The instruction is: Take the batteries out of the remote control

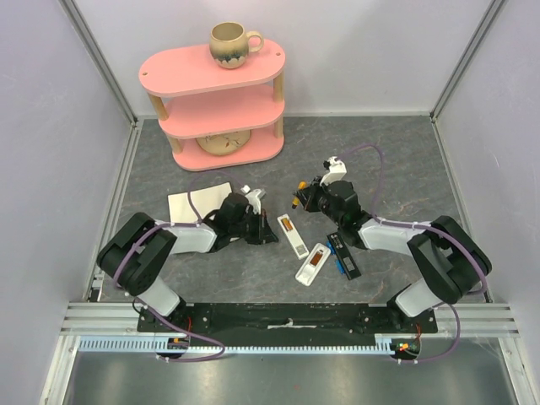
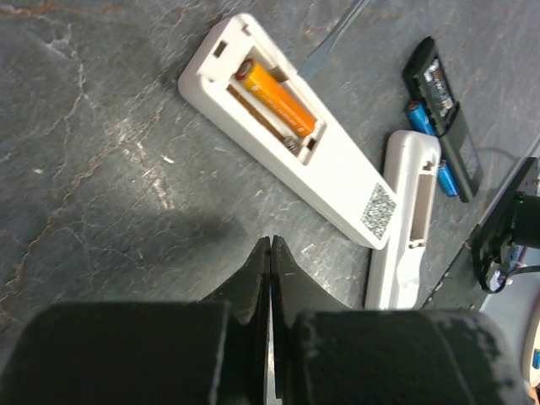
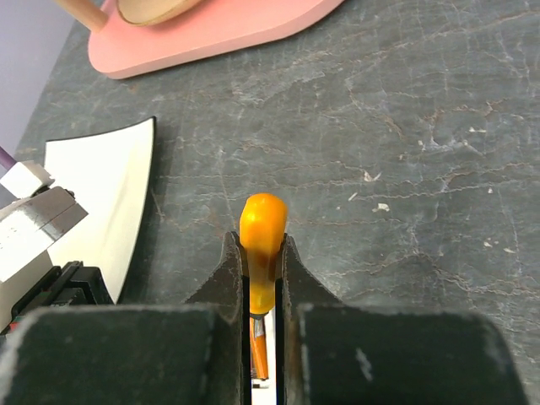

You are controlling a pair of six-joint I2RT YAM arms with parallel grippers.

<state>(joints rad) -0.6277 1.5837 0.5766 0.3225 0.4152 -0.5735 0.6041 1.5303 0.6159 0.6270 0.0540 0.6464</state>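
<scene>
Near the table's middle: white remote [image 2: 287,143] lying back up, cover off, orange cell [image 2: 274,97] seated in the open bay. Carries a square printed code label [image 2: 380,209] toward one end, too fine to read. Just beside that end: second white remote [image 2: 405,219]. Past it, toward the right edge: two blue batteries [image 2: 418,116] loose on the table, out of any bay, close against a black casing [image 2: 443,110]. Left gripper [image 2: 270,245] pinched together on nothing, low over bare table just short of the white remote. Right gripper [image 3: 261,253] clenched on the orange-handled screwdriver [image 3: 263,224], rounded handle end poking past the fingertips. Along the far edge, left of centre: pink shelf [image 1: 215,101] topped by a mug [image 1: 232,42]. By the left arm: white card [image 1: 198,202]. Open grey table toward the far right corner and down the right edge.
</scene>
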